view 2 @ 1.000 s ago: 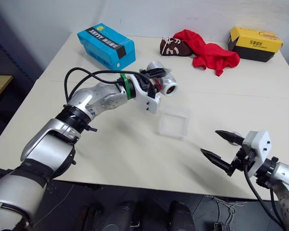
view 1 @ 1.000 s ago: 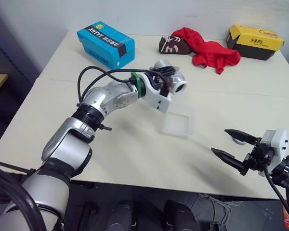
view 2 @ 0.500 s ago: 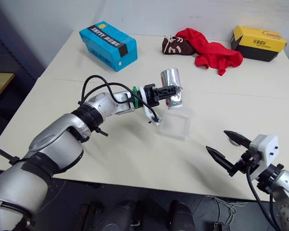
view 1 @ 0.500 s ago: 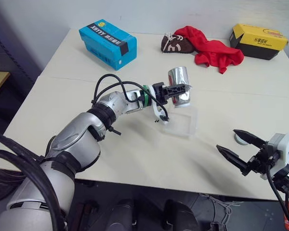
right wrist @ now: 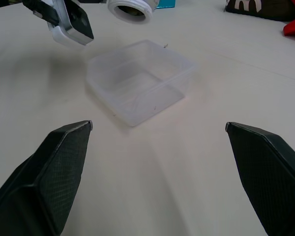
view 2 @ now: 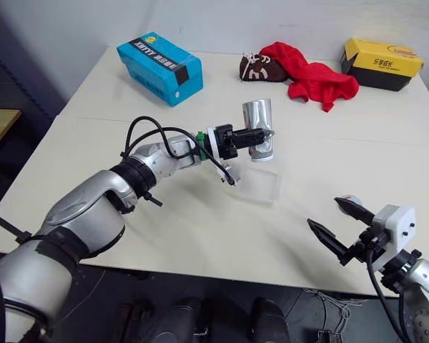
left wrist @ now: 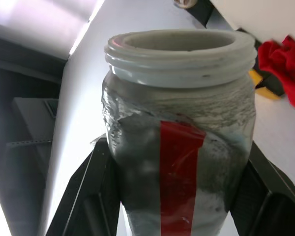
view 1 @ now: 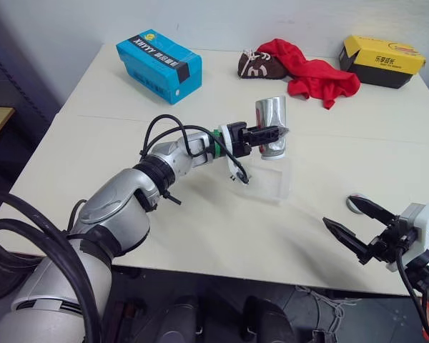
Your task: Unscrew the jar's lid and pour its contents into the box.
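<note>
Above the box, left fingers grip the jar, now tipped mouth-down; right fingers stay wide.

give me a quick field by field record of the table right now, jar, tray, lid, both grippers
jar: lid off, upended, mouth down over the tray
tray: clear, on the table under the jar; contents too small to tell
lid: on the table beside the right gripper
left gripper: shut on the jar
right gripper: open, holding nothing, near the table's front edge
other items: blue carton, red cloth, yellow-and-black box at the back
</note>
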Action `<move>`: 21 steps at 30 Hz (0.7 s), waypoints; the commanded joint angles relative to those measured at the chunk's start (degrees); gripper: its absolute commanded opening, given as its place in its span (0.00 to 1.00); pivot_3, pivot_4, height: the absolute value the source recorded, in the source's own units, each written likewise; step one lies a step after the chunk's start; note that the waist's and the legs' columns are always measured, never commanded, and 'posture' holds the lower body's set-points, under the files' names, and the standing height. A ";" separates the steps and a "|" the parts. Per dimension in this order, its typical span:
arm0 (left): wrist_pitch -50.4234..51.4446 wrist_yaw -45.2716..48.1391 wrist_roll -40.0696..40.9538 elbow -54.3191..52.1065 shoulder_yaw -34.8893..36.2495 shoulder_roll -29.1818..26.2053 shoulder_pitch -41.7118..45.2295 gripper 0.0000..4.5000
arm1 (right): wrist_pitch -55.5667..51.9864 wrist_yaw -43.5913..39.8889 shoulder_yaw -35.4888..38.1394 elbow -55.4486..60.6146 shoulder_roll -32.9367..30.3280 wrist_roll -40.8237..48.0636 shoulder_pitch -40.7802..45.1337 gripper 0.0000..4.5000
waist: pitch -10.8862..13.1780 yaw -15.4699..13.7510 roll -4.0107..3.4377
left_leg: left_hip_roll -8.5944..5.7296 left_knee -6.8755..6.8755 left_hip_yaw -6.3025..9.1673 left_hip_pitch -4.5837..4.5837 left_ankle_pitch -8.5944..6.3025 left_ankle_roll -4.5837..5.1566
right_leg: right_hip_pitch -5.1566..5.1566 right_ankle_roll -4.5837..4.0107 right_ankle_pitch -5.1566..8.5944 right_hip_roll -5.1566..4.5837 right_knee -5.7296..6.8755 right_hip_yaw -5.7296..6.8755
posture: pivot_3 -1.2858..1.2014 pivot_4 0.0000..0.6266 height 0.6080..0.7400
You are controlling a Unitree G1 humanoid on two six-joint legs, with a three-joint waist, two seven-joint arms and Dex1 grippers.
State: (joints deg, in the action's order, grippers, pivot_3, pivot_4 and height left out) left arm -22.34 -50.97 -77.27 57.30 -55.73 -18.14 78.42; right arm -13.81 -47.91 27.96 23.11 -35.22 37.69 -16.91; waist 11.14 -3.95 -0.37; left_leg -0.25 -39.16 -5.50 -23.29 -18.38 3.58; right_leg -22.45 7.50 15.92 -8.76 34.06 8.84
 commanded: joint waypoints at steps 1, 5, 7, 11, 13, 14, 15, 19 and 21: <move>-17.59 16.29 20.31 3.62 11.51 -0.39 -0.92 0.51 | 0.55 0.21 1.00 0.92 0.69 1.15 -0.09 0.99 | -0.01 0.23 -0.01 | 0.00 -0.01 0.01 0.00 0.01 -0.01 | 0.00 0.00 0.00 -0.02 0.01 0.01 | 0.52 0.24 1.00; -20.21 54.96 53.06 7.24 30.91 3.71 -5.31 0.51 | 1.00 -0.01 1.53 0.59 1.39 1.86 0.20 0.99 | -0.02 1.05 -0.03 | -0.02 -0.09 0.01 0.05 0.02 -0.01 | 0.01 -0.01 0.00 -0.10 0.13 0.08 | 0.52 0.24 1.00; -14.16 70.73 64.16 7.14 38.39 5.67 -5.98 0.51 | 1.64 -0.43 1.54 0.53 1.70 1.74 0.19 0.99 | -0.02 1.08 -0.02 | -0.06 -0.19 -0.02 0.03 0.05 0.02 | 0.01 -0.01 0.00 -0.09 0.24 0.11 | 0.52 0.24 1.00; 9.58 98.06 80.84 6.26 50.32 7.99 -5.04 0.51 | 2.60 -1.29 1.31 0.30 2.12 1.42 0.05 0.99 | -0.02 1.62 -0.02 | -0.06 -0.49 -0.10 0.03 0.05 0.05 | 0.04 -0.01 0.00 0.00 0.47 0.05 | 0.52 0.24 1.00; 15.79 102.34 82.97 4.75 52.16 7.69 -5.57 0.51 | 2.99 -1.37 1.35 0.21 2.21 1.37 0.04 0.99 | -0.02 1.92 -0.02 | -0.04 -0.57 -0.14 0.07 0.06 0.05 | 0.04 -0.01 0.00 0.04 0.62 0.00 | 0.52 0.24 1.00; 17.58 103.31 83.19 4.02 52.43 7.51 -6.00 0.51 | 3.19 -1.41 1.38 0.13 2.26 1.29 0.08 0.99 | -0.02 2.08 -0.02 | -0.03 -0.63 -0.13 0.08 0.06 0.05 | 0.04 -0.01 0.00 0.04 0.69 -0.04 | 0.52 0.24 1.00; 19.22 104.52 83.58 3.16 52.71 7.50 -6.60 0.51 | 3.38 -1.44 1.42 -0.01 2.33 1.22 0.18 0.99 | -0.02 2.24 -0.02 | -0.03 -0.68 -0.14 0.08 0.06 0.05 | 0.03 -0.01 0.00 0.05 0.73 -0.07 | 0.52 0.24 1.00; 19.85 103.26 82.79 -0.46 53.02 7.78 -8.59 0.51 | 4.34 -1.67 1.36 -0.68 2.31 0.89 0.48 0.99 | -0.02 2.53 -0.02 | -0.03 -0.77 -0.15 0.09 0.06 0.05 | 0.01 -0.01 0.00 0.04 0.85 -0.20 | 0.52 0.24 1.00; 16.64 100.76 80.64 -1.88 52.09 7.67 -9.27 0.51 | 4.71 -1.80 1.32 -0.83 2.24 0.83 0.60 0.99 | -0.02 2.52 -0.02 | -0.02 -0.78 -0.16 0.11 0.06 0.05 | 0.00 -0.01 0.00 0.04 0.90 -0.25 | 0.52 0.24 1.00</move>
State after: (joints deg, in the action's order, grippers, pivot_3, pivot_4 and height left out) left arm -2.79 51.81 4.34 58.80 -3.37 -10.37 68.90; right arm -10.79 -49.35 27.92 21.97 -33.16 38.24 -16.54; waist 11.12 -1.44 -0.39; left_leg -0.27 -39.94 -5.67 -23.17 -18.32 3.63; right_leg -22.45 7.49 15.92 -8.72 34.96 8.59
